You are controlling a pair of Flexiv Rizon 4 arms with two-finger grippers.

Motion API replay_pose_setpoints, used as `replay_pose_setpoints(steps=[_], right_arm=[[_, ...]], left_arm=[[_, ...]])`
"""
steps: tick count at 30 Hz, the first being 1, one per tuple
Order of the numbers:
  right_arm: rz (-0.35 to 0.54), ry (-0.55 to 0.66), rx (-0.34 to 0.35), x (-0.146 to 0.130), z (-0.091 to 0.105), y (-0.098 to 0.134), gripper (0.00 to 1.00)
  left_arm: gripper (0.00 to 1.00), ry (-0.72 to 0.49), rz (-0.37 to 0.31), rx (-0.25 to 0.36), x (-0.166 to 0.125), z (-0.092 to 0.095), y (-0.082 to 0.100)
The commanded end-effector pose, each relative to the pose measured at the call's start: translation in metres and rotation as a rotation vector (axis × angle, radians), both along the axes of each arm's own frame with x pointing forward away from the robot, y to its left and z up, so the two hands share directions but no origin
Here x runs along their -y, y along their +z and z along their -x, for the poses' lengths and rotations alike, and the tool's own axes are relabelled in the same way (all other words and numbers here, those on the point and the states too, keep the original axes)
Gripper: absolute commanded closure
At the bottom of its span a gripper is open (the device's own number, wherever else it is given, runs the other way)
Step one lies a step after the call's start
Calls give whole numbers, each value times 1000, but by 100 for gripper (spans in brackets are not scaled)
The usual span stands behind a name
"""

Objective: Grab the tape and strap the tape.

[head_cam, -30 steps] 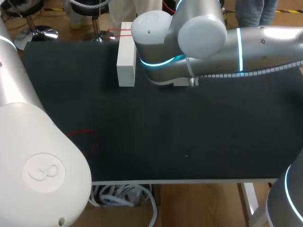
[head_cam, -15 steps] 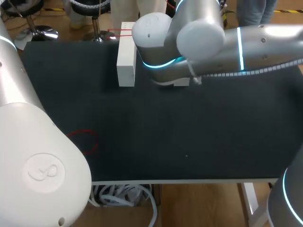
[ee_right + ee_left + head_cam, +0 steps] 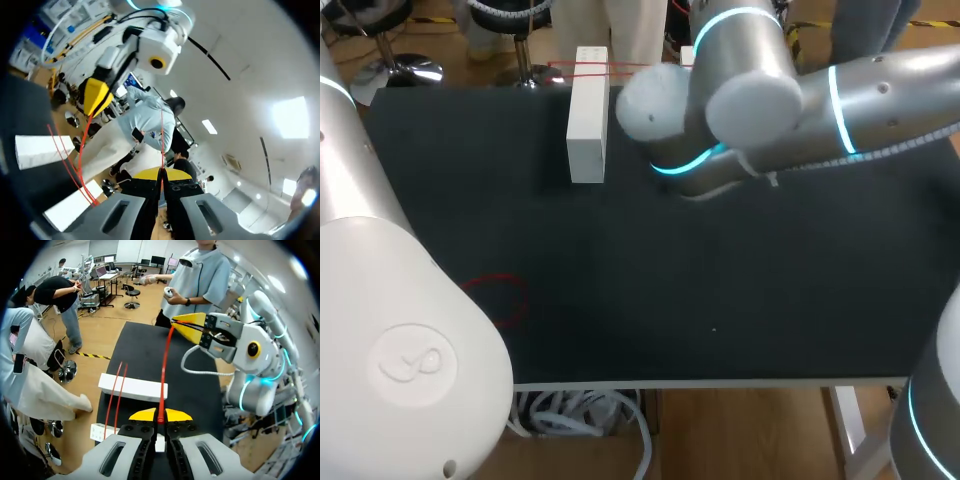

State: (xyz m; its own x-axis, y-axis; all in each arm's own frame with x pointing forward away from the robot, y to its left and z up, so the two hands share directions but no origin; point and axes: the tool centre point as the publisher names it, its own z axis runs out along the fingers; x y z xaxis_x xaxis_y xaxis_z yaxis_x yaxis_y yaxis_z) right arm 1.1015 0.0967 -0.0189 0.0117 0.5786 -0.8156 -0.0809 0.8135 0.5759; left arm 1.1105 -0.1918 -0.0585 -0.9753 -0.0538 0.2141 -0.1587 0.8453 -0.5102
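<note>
Since 1 second ago, the right arm has been swung toward its own side over the black counter. The white block has not been moved. The red tape should be kept tight and pulled slowly, so it is not snapped. It is stretched between the 2 hands. 1 end is pinched in the closed left hand, and the other in the closed right hand.

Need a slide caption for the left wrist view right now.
The red tape runs straight between left hand and right hand, both shut on it, white block lying beyond.
</note>
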Motion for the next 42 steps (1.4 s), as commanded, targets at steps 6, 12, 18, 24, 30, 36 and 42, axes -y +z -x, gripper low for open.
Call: replay_pose_setpoints(steps=[6,12,18,24,30,36,42], right_arm=[[236,89,6,10,9,2,100],[302,16,15,9,-2,7,100],[366,-53,-5,9,-3,10,100],[432,-110,-29,7,-1,7,100],[427,-143,-41,8,-2,12,100],[420,-153,-46,8,-3,13,100],[420,-153,-46,8,-3,13,100]], left_arm=[[100,-2,-7,-5,1,-2,2],[100,-2,-7,-5,1,-2,2],[100,-2,-7,-5,1,-2,2],[100,-2,-7,-5,1,-2,2],[100,-2,-7,-5,1,-2,2],[100,-2,-7,-5,1,-2,2],[100,-2,-7,-5,1,-2,2]])
